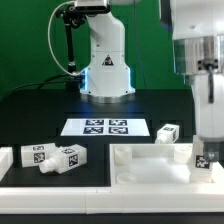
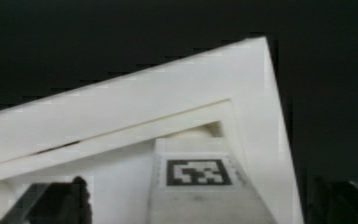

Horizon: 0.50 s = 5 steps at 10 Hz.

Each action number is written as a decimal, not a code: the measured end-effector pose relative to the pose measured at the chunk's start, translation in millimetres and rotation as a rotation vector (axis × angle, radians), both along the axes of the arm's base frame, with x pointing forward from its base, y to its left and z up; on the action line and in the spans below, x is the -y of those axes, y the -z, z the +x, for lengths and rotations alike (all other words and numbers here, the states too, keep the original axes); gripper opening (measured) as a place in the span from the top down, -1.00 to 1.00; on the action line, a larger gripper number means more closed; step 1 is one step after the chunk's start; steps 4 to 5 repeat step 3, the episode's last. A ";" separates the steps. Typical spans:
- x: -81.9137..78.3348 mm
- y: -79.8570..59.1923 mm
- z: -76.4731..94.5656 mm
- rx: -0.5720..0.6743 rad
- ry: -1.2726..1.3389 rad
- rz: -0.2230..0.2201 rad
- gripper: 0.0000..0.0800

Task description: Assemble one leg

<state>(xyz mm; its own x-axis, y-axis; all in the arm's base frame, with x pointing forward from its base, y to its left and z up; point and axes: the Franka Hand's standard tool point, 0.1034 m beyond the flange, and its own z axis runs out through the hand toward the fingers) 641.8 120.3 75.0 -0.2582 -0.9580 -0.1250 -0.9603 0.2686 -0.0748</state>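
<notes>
My gripper (image 1: pixel 206 160) is at the exterior view's right, open around a white leg (image 1: pixel 205 158) with a black-and-white tag. The leg is upright at the near right corner of the flat white table top (image 1: pixel 145 165). In the wrist view the tagged leg (image 2: pixel 197 172) only partly fills the gap between my dark fingers (image 2: pixel 51 200), with the gripper (image 2: pixel 194 208) right over a corner of the table top (image 2: pixel 140 120). The leg's lower end is hidden, so I cannot tell whether it touches the top.
Two more tagged legs (image 1: pixel 38 154) (image 1: pixel 68 158) lie at the exterior view's left, and another (image 1: pixel 168 132) sits behind the table top. The marker board (image 1: pixel 105 127) lies before the robot base (image 1: pixel 105 70). A white rail (image 1: pixel 60 190) runs along the front.
</notes>
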 end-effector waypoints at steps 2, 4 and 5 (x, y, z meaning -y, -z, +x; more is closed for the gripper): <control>-2.9 -24.8 -0.2 0.028 -0.030 0.014 -0.59; -2.7 -22.3 -0.8 0.025 -0.030 0.012 -0.62; -2.7 -22.3 -0.8 0.025 -0.030 0.012 -0.62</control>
